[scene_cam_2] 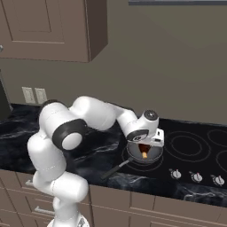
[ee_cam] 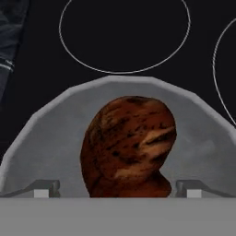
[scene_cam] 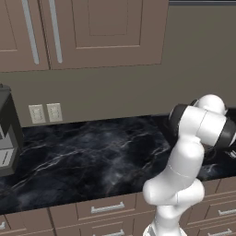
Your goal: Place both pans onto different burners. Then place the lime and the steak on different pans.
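A dark marbled stone surface (scene_cam: pixel 92 156) runs along a brown wall, with brown cabinets above and brown drawers with silver handles below its front edge. In the left base view a wide bare stretch of this surface lies to the arm's left, ending at a dark grey appliance (scene_cam: pixel 7 133) at the far left edge. Two pale wall outlets (scene_cam: pixel 45 113) sit just above the surface there.

In the right base view the surface meets a glossy black glass cooktop (scene_cam_2: pixel 199 164) marked with thin grey ring burners (scene_cam_2: pixel 188 145). Small silver knobs (scene_cam_2: pixel 196 176) line the cooktop's front edge. The burners to the right of the hand lie bare.

A silvery-grey round metal pan (scene_cam_2: pixel 150 157) sits on the cooktop's left side, its long thin dark handle (scene_cam_2: pixel 115 168) pointing out toward the front left over the stone. A reddish-brown meat lump, the steak (ee_cam: pixel 129 147), lies inside this pan; in the right base view its pale yellowish end shows (scene_cam_2: pixel 144 154).

The hand (scene_cam_2: pixel 144 142) hovers directly over the pan, just above the steak. In the hand view the steak sits between the two finger tips (ee_cam: pixel 46 188), which stand wide apart on either side and do not touch it: the hand is open and holds nothing.

The white arm (scene_cam_2: pixel 93 115) rises from the base, bends at a dark elbow joint and reaches rightward, with the hand pointing straight down.
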